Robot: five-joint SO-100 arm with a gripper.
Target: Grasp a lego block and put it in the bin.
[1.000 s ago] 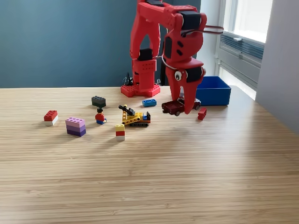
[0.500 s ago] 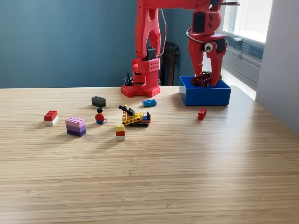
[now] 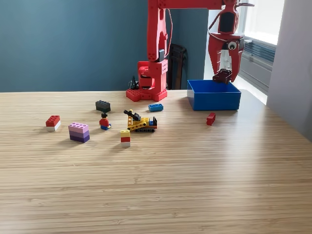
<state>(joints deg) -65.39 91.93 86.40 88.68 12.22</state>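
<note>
My claw [image 3: 225, 76] pinches a dark red lego car [image 3: 223, 75], with the blue bin [image 3: 214, 100] directly below it.

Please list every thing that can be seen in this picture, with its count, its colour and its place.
bin: 1, blue, far right of table in the exterior view
dark red toy car: 1, held above the bin
small red brick: 1, in front of the bin
blue brick: 1, near arm base
yellow vehicle: 1, centre
yellow-red-white stack: 1, centre front
minifigure: 1, red and blue
black brick: 1, behind minifigure
purple stack: 1, left
red-white brick: 1, far left
table: 1, light wood
gripper: 1, red, above the bin
</note>
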